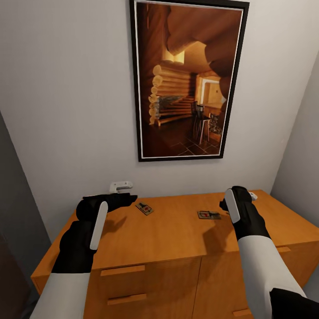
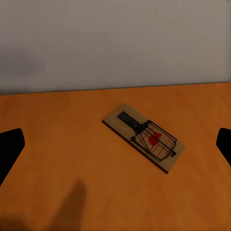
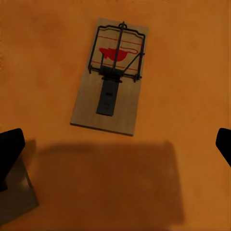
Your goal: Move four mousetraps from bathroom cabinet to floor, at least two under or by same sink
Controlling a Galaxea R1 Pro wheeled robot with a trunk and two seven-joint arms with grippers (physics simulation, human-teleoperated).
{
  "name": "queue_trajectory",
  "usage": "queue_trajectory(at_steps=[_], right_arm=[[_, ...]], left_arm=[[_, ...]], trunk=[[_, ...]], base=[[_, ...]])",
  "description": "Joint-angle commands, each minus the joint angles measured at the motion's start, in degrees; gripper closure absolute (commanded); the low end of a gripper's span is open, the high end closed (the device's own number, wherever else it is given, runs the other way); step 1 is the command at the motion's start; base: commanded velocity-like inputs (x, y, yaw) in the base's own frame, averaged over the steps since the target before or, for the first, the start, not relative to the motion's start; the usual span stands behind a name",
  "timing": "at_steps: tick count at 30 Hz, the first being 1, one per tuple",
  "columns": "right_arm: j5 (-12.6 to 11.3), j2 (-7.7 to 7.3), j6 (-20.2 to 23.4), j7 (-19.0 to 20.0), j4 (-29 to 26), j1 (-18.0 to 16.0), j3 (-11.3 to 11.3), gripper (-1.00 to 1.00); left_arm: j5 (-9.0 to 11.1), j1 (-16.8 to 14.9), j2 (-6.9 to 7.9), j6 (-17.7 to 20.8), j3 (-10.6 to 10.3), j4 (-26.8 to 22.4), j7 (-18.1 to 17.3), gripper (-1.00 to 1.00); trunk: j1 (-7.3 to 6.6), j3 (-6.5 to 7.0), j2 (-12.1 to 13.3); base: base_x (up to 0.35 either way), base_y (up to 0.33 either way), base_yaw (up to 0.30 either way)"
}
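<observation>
Two mousetraps lie flat on the orange-brown cabinet: one toward the back left, one right of the middle. My left gripper hovers just left of the first trap, open, with its dark fingertips wide apart and the trap ahead between them. Open as well, my right gripper hangs just right of the second trap, which lies ahead of its spread fingertips. A tan flat corner, perhaps another trap, lies beside one right finger.
A small white-grey part of my left gripper shows against the wall. Above the cabinet hangs a large framed picture. Drawer fronts with bar handles face me. Walls close in on both sides.
</observation>
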Motion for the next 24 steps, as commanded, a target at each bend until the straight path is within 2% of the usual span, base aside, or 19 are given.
queue_trajectory(at_steps=[1,14,24], right_arm=[[-0.6,0.02,0.1,-0.6,-0.1,-0.1,-0.1,-1.00],[-0.7,0.05,0.1,-0.6,-0.1,-0.4,-0.1,-1.00],[-0.7,0.12,0.1,-0.6,0.0,-0.5,-0.1,-1.00]], left_arm=[[0.3,0.0,-0.02,0.3,0.0,0.0,0.1,-1.00],[0.3,0.0,-0.03,0.3,0.0,0.0,0.0,-1.00],[0.3,0.0,-0.03,0.3,0.0,0.0,0.1,-1.00]], trunk=[[0.00,-0.07,0.0],[0.00,-0.07,0.0],[0.00,-0.07,0.0]], base=[[0.000,0.000,0.000],[0.006,0.000,0.000],[0.139,0.000,0.000]])
